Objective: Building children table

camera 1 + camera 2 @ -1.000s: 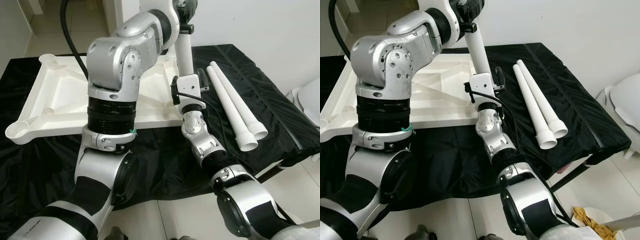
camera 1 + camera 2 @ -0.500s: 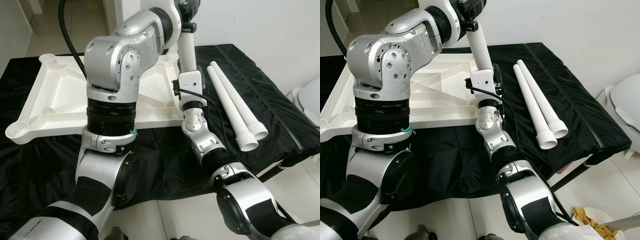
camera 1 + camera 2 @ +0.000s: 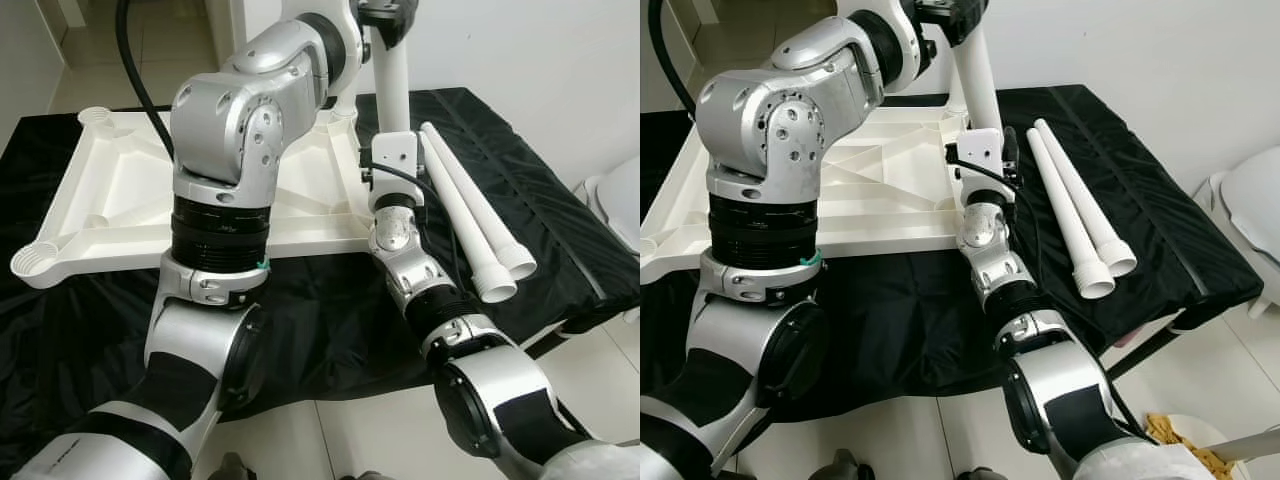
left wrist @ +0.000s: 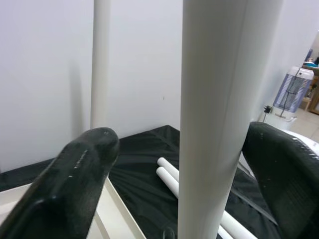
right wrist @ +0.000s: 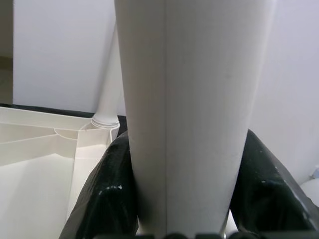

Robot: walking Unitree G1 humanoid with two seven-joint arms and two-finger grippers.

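The white tabletop (image 3: 120,190) lies upside down on a black-covered surface. By its right side a white leg (image 3: 393,90) is held about upright in the air. My right gripper (image 5: 184,149) is shut on this leg low down, with the wrist block (image 3: 395,155) against it. My left gripper (image 3: 385,15) is at the leg's top; its two black fingers (image 4: 75,169) straddle the leg (image 4: 219,99) with a wide gap on one side, so it is open. Another leg (image 4: 101,59) stands fitted at a far corner. Two loose legs (image 3: 470,210) lie side by side to the right.
The black cloth (image 3: 545,200) ends close to the loose legs' wide ends. A white rounded object (image 3: 620,200) stands off the right edge. A thick black cable (image 3: 130,60) runs over the tabletop's far side. A bin with yellow cloth (image 3: 1180,435) sits on the floor.
The held leg has swung from a lean to about upright. My right gripper has moved up and to the right with it; the left gripper at the top has stayed in place.
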